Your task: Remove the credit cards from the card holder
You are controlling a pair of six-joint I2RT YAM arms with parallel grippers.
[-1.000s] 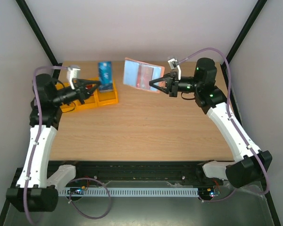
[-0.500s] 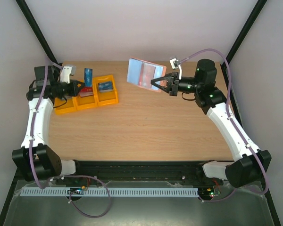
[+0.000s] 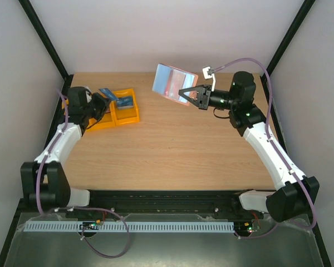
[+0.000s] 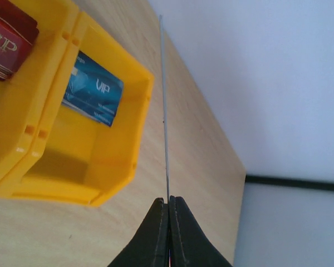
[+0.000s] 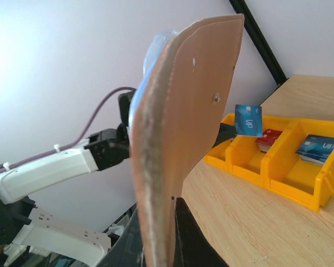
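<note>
My right gripper (image 3: 185, 95) (image 5: 168, 219) is shut on the bottom edge of the card holder (image 3: 174, 82) (image 5: 181, 122) and holds it upright above the back of the table. Its tan outside faces the right wrist camera. My left gripper (image 3: 102, 98) (image 4: 168, 199) is shut on a blue credit card (image 3: 107, 93) (image 5: 248, 120), held over the yellow tray (image 3: 128, 115). The left wrist view shows that card edge-on as a thin line (image 4: 165, 111). Another blue card (image 4: 93, 95) lies in the tray's right compartment and a red card (image 4: 5, 38) in the middle one.
The yellow three-compartment tray (image 5: 278, 169) stands at the table's back left, close to the left edge. Black frame posts (image 3: 44, 39) rise at both back corners. Bare wooden tabletop (image 3: 172, 150) spreads between the arms.
My left arm has come down over the tray, lowering the blue card and turning it. The right gripper has shifted the holder slightly.
</note>
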